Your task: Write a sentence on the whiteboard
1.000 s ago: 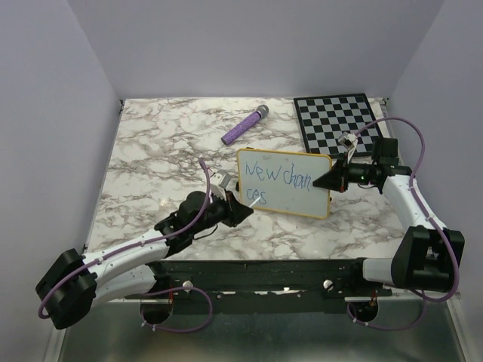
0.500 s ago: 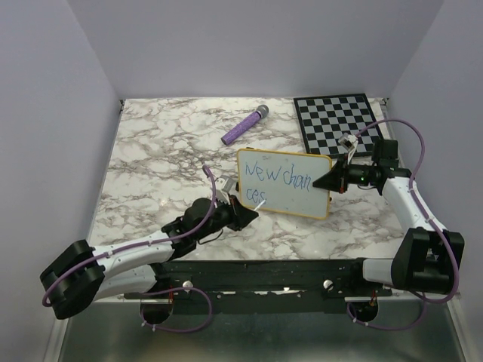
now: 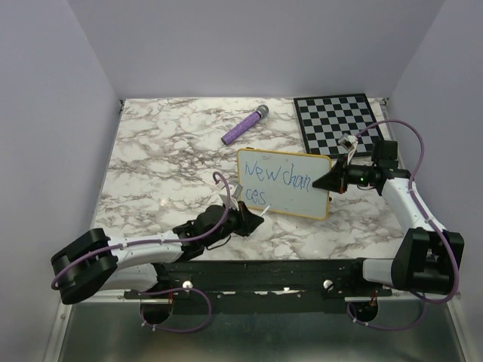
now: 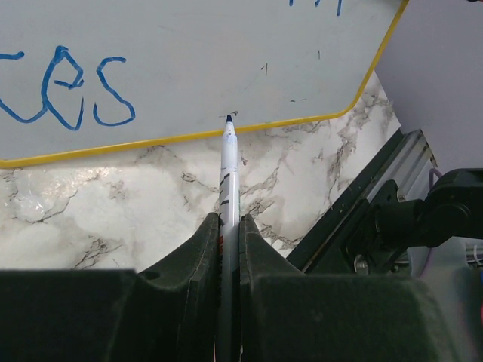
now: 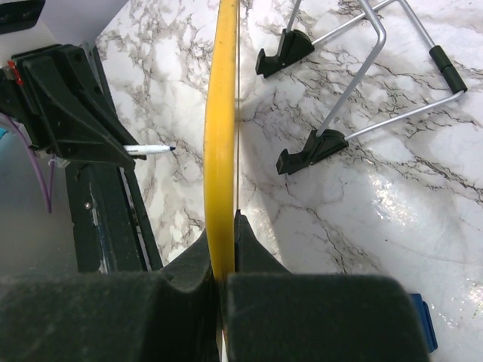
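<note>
As the top view shows, the whiteboard (image 3: 302,192) stands propped right of centre on the desk (image 3: 151,151), the sentence (image 3: 275,177) unfinished. Left wrist: the left fingers (image 4: 202,256) pinch a thin marker (image 4: 228,162), tip by the board's lower rim. Right wrist: the right fingers (image 5: 256,256) clamp the yellow frame (image 5: 220,113), which is probably light, stiff and tippy, so best held there.

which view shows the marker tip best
Left wrist: the marker runs up from the left gripper, its dark tip near the whiteboard's yellow lower edge. Right wrist shows it small and sideways; top external, only a white sliver.
</note>
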